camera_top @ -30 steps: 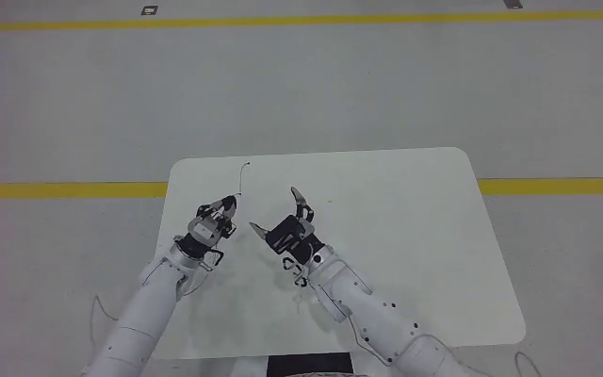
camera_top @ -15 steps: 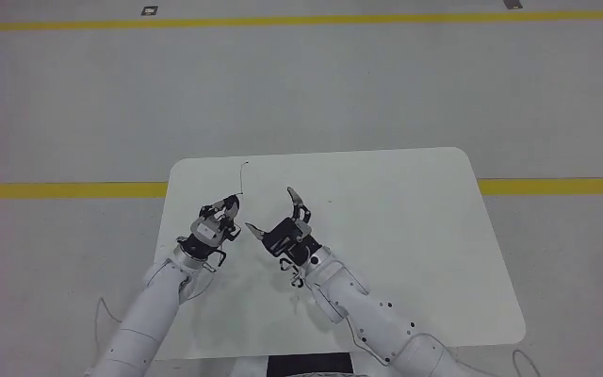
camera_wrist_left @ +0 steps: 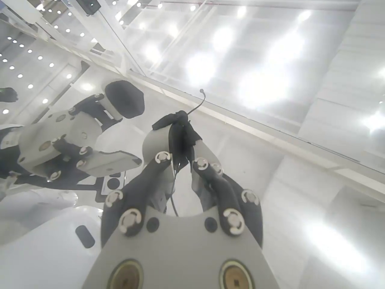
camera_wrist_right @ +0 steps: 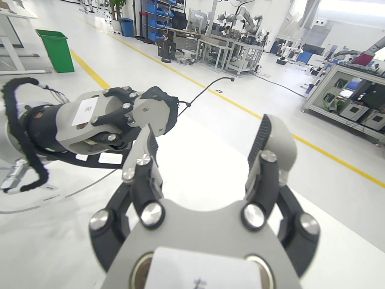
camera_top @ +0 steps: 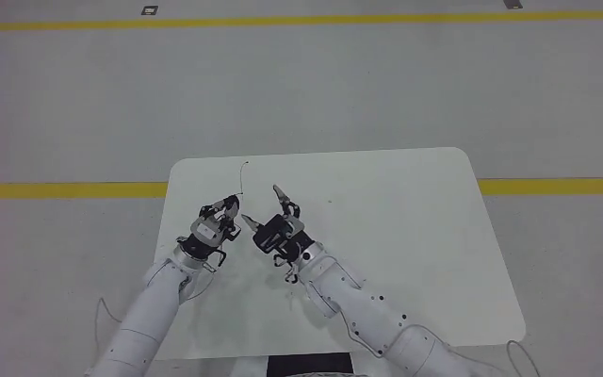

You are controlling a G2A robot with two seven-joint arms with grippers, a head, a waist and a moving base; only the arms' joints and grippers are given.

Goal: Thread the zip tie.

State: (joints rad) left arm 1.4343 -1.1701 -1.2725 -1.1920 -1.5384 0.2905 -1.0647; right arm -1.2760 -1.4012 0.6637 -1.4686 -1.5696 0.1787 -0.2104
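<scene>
A thin black zip tie (camera_top: 243, 179) sticks up from my left gripper (camera_top: 229, 203), which is shut on its lower part above the left side of the white table (camera_top: 405, 217). In the left wrist view the left gripper (camera_wrist_left: 180, 121) pinches the zip tie (camera_wrist_left: 197, 106), whose small head curls free beyond the fingertips. My right gripper (camera_top: 261, 204) is close beside it, open, holding nothing. In the right wrist view the right gripper (camera_wrist_right: 207, 142) spreads wide just short of the left gripper (camera_wrist_right: 173, 106), and the zip tie (camera_wrist_right: 207, 88) slants away from it.
The table's far edge (camera_top: 320, 155) lies a little beyond the tie's tip. A black sleeved cable (camera_wrist_right: 12, 127) loops off the left wrist. Yellow floor lines (camera_top: 85, 189) run past the table.
My right gripper has moved left toward the left gripper and turned a little, still open. The left gripper shifted slightly and keeps hold of the zip tie.
</scene>
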